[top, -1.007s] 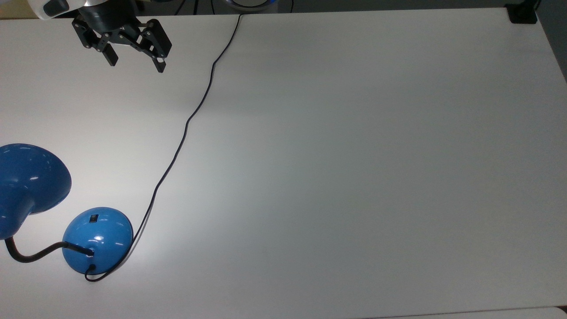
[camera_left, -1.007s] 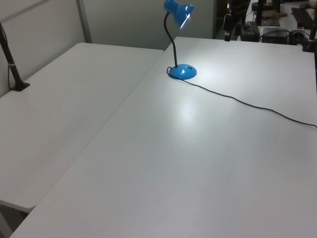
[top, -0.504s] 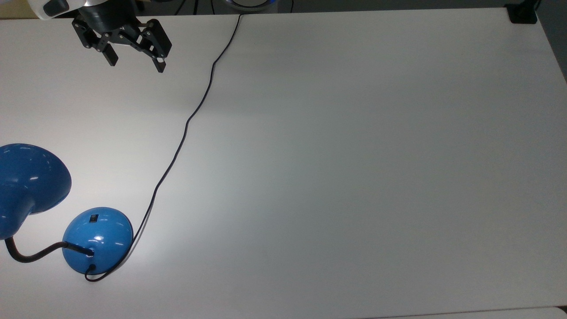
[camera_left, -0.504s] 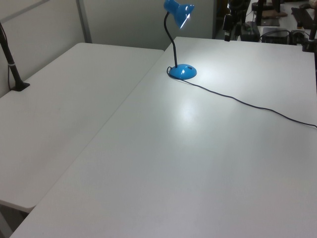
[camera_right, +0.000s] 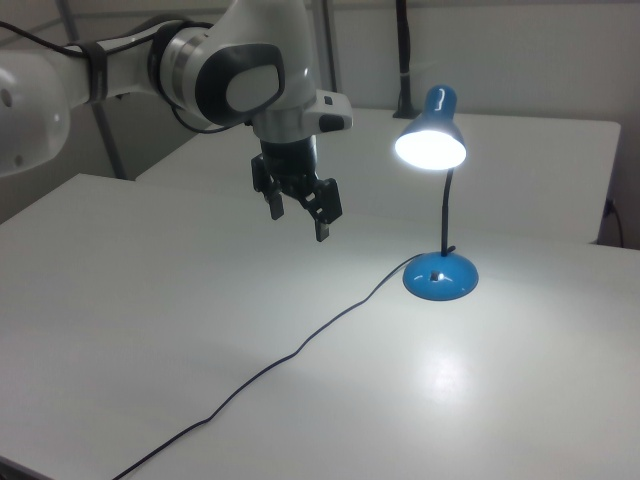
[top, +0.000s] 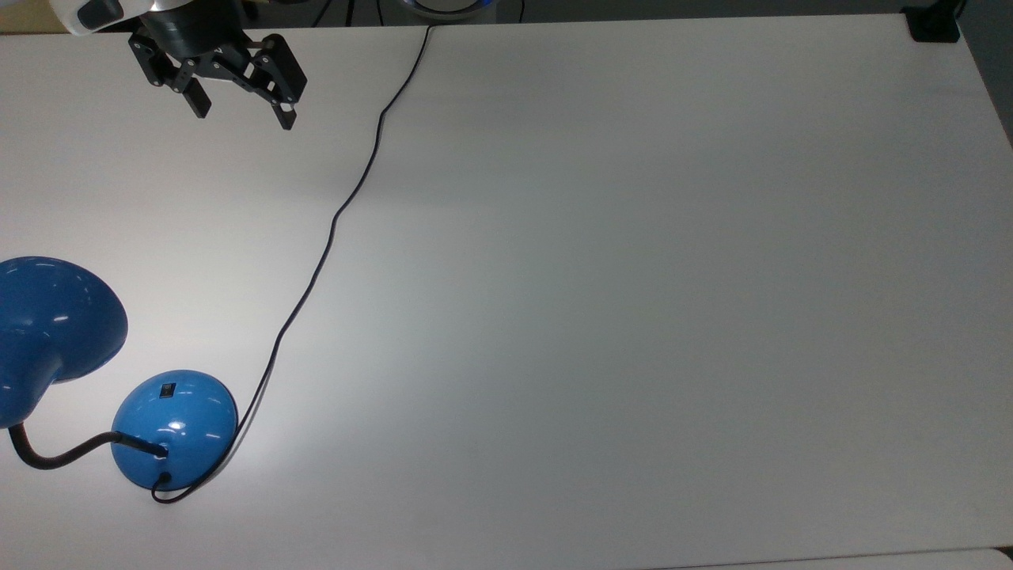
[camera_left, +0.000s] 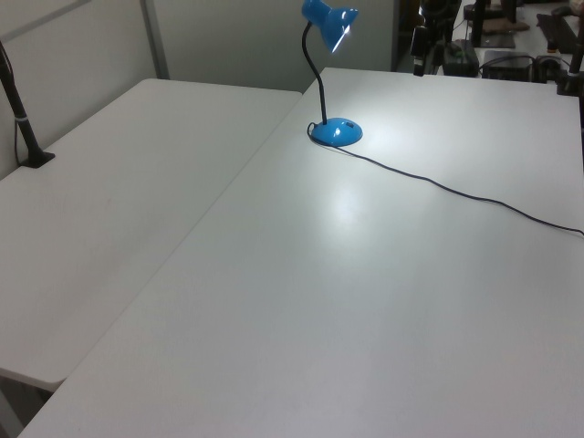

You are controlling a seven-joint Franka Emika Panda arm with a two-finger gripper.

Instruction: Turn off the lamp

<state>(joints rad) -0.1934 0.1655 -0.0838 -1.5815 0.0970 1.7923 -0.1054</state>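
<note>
White table (top: 633, 317), lamp (top: 174, 427) far from jaws (top: 241, 111)

A plain white table (top: 633, 317) carries the lamp (top: 174, 427), whose domed blue base sits near the top view's lower-left corner. Its thin black cord (top: 332, 226) loops around the base and trails across the table, leaving over the far edge.

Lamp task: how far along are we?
Nothing done: the lamp is lit, its shade glowing in the right view. The gripper hangs open and empty above the table, well away from the lamp's base. Left: reach the switch on the base and press it.
</note>
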